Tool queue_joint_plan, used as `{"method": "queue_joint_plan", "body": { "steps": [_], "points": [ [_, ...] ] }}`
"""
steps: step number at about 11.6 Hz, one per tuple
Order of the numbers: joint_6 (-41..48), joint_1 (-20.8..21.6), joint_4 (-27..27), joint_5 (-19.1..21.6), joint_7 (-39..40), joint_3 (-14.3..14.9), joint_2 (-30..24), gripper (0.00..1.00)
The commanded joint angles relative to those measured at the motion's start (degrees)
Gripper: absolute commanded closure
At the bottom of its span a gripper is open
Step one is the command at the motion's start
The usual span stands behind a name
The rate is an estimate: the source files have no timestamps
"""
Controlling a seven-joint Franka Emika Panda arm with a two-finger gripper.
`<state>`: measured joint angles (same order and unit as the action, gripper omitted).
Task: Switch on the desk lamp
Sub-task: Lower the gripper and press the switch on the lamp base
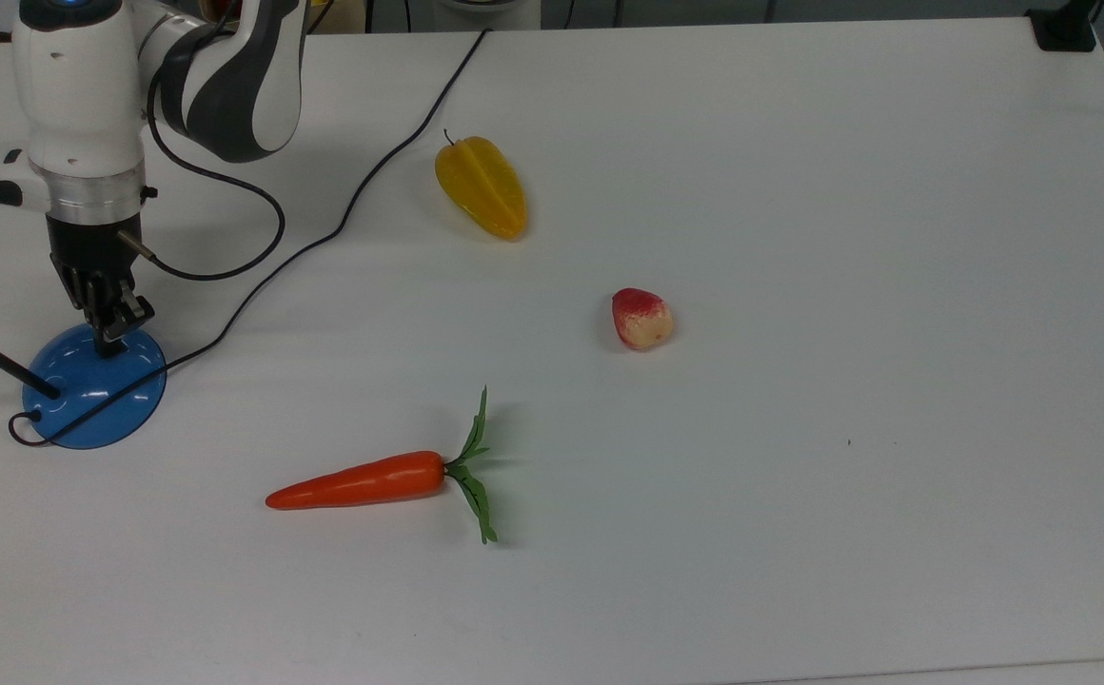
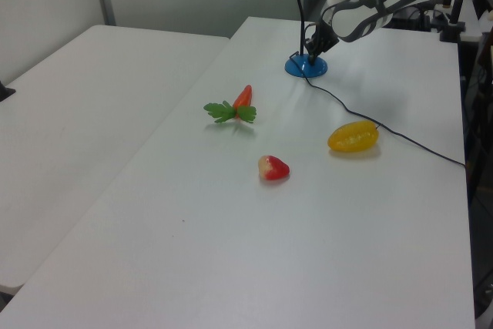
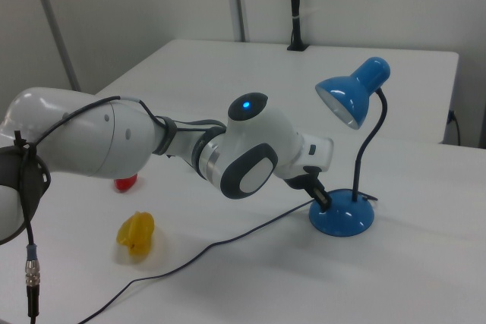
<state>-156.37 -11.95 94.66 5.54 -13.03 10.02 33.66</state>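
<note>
The desk lamp stands at the top view's left edge. Its glossy blue domed base (image 1: pixel 95 388) carries a thin black gooseneck (image 3: pixel 377 143) and a blue shade (image 3: pixel 354 95). The black cord (image 1: pixel 324 238) runs from the base across the table to the far edge. My gripper (image 1: pixel 111 339) slants down, shut with nothing held, and its tips rest on the far part of the base where the small black switch sits. The fingertips hide the switch in the top view. The gripper (image 3: pixel 323 199) also meets the base (image 3: pixel 342 216) in the right view and in the left view.
On the white table (image 1: pixel 799 476) lie an orange carrot with green leaves (image 1: pixel 362 481), a yellow starfruit (image 1: pixel 483 186) and a red-and-cream fruit (image 1: pixel 641 319). A black clamp (image 1: pixel 1064 29) sits at the far right corner. My own cable (image 1: pixel 228 228) loops near the wrist.
</note>
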Motion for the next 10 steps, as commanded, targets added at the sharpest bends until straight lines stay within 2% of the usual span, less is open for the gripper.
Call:
{"method": "queue_joint_plan", "body": {
  "steps": [1,7,10],
  "points": [
    [-2.01,0.17,-0.88,-0.71,-1.47,0.27,1.14,1.00],
    [-2.80,-0.09,-1.41,-0.71,-1.38,0.27,1.85,1.00],
    [-2.27,0.17,1.30,-0.79,-0.94,0.27,-2.62,1.00]
  ]
}}
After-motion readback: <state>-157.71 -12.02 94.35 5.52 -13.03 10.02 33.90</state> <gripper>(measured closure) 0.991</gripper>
